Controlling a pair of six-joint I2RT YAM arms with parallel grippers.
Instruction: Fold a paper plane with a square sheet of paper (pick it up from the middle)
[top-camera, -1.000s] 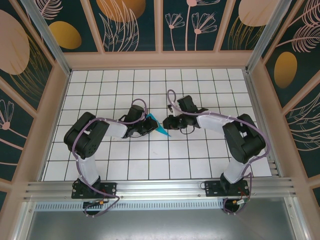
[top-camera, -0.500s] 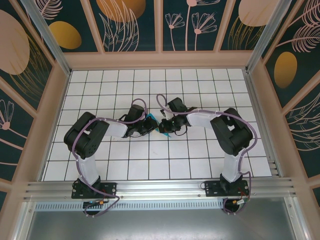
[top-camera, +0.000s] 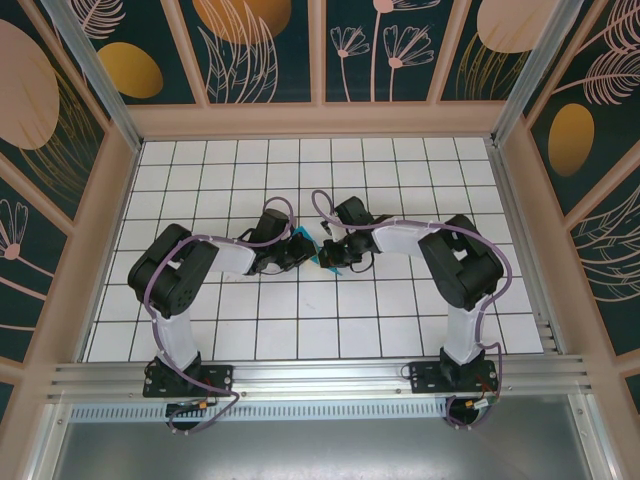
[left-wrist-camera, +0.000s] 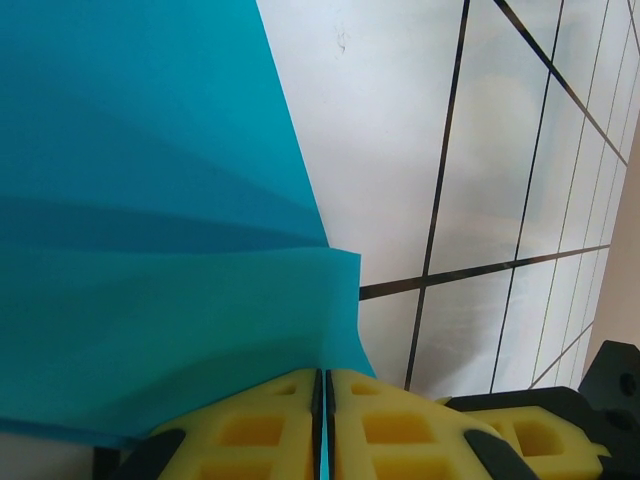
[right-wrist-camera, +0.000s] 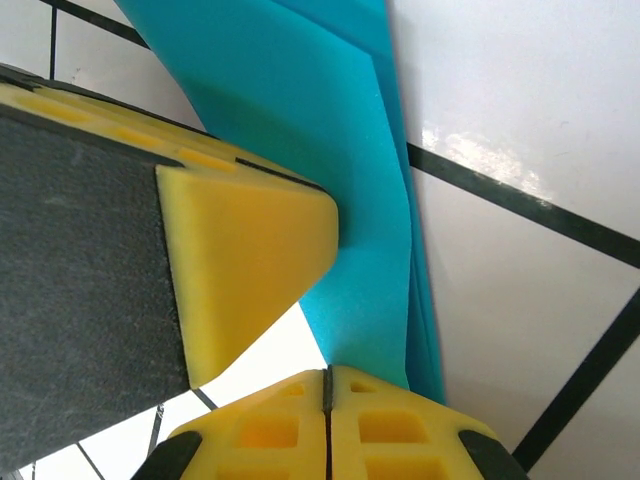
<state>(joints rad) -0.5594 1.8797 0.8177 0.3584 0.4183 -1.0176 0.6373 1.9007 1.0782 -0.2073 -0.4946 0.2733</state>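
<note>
- Two arms are counted from above, the left arm (top-camera: 175, 275) and the right arm (top-camera: 470, 270), each bent inward so that the wrists meet near the middle of the table (top-camera: 200, 170).
- Two grippers are counted, nearly tip to tip.
- One folded sheet of paper (left-wrist-camera: 150, 200) is counted, teal-blue, between the two grippers just left of the table's centre line.
- At least three overlapping layers are seen in the paper from the left wrist, fanning from one pinched corner.
- The left gripper (left-wrist-camera: 322, 375) is nearly closed on the paper, and a teal sliver is caught in the seam between its yellow pads.
- The right gripper (right-wrist-camera: 327, 372) is shut over the paper, which runs down under its fingertips.
- One further yellow pad (right-wrist-camera: 240, 250) on a dark body is seen at the left of the right wrist view, touching the paper's face.
- A long straight edge of the paper is seen against the white tiles in each wrist view; whether the paper touches the table cannot be told.
- Patterned walls (top-camera: 320, 50) bound the table on the far, left and right sides, and a metal rail (top-camera: 320, 375) bounds the near side.
- Several rows of gridded tiles lie between the grippers and every wall, the widest stretches being toward the left and right sides.
</note>
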